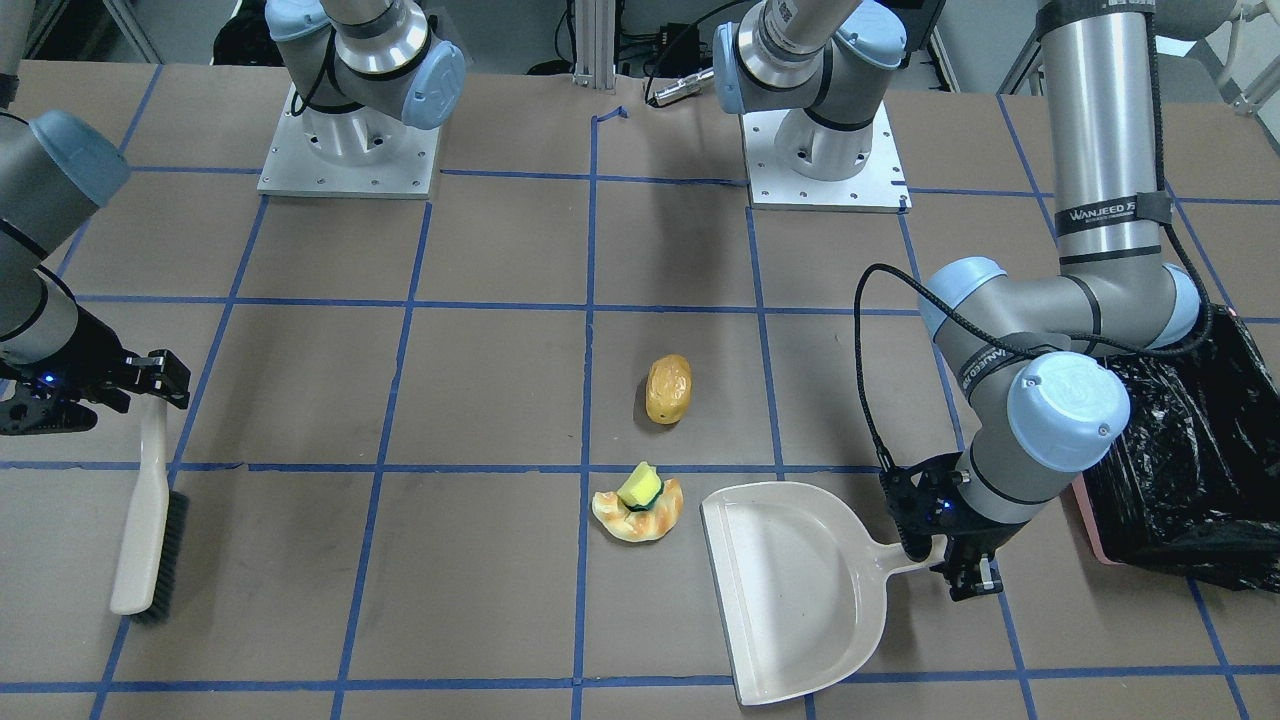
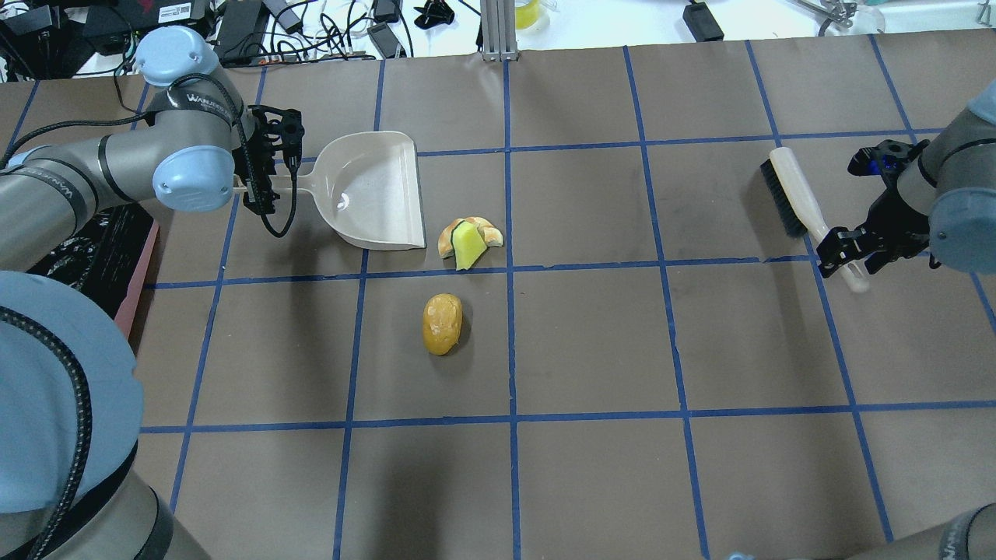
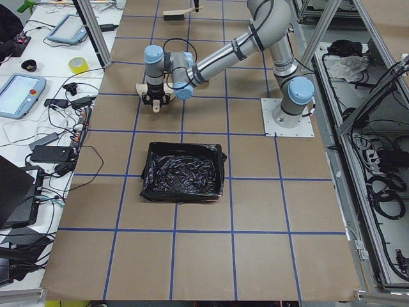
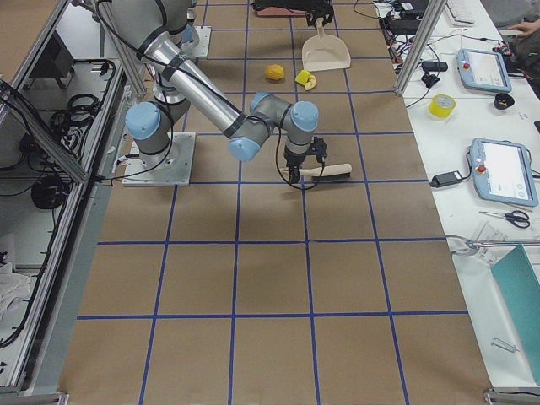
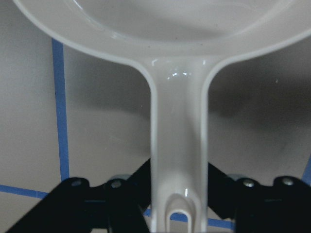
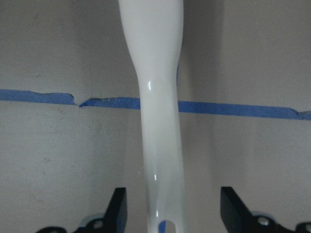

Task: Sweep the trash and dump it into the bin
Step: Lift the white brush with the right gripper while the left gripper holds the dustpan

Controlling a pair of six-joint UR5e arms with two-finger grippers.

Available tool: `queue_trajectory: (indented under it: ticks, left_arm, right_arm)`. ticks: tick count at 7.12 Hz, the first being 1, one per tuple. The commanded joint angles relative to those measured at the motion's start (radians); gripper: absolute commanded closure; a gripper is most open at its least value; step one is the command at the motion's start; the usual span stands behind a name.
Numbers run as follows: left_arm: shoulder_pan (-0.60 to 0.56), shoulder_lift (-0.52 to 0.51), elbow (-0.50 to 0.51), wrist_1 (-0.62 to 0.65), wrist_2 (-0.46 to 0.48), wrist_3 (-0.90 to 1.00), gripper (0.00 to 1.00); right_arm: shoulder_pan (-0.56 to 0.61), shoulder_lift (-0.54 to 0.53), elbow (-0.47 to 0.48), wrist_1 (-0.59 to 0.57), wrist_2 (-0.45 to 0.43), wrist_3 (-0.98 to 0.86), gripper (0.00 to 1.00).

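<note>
The golden-brown potato-like lump lies mid-table. The tan croissant piece lies just off the mouth of the cream dustpan. The yellow sponge chunk rests on the croissant piece. My left gripper is shut on the dustpan's handle, and the pan lies flat on the table. My right gripper is open, its fingers on either side of the handle of the cream brush with gaps on both sides. The pink bin with its black bag stands beside my left arm.
The brush lies on the table at my far right, bristles sideways. The two arm bases stand at the robot's side of the table. Brown paper with blue tape lines covers the table.
</note>
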Motion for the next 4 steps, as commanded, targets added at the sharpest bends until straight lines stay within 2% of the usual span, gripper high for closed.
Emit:
queue_trajectory:
  ticks: [1,2,3,4]
  left_arm:
    - [-0.007,0.003,0.000,-0.012,0.006,0.002,1.00]
    - [-0.010,0.000,0.000,-0.012,0.006,0.002,1.00]
    - [-0.018,0.003,0.000,-0.016,0.010,0.005,1.00]
    - [-0.021,0.004,0.001,-0.019,0.010,0.017,1.00]
  right_arm:
    - [0.000,-0.002,-0.002,-0.003,0.000,0.003,0.54]
    - [0.000,-0.003,-0.002,-0.003,0.001,0.003,0.57]
    - [0.000,-0.002,-0.002,0.002,0.001,0.003,0.68]
    - [0.000,-0.003,-0.002,0.003,0.001,0.003,0.93]
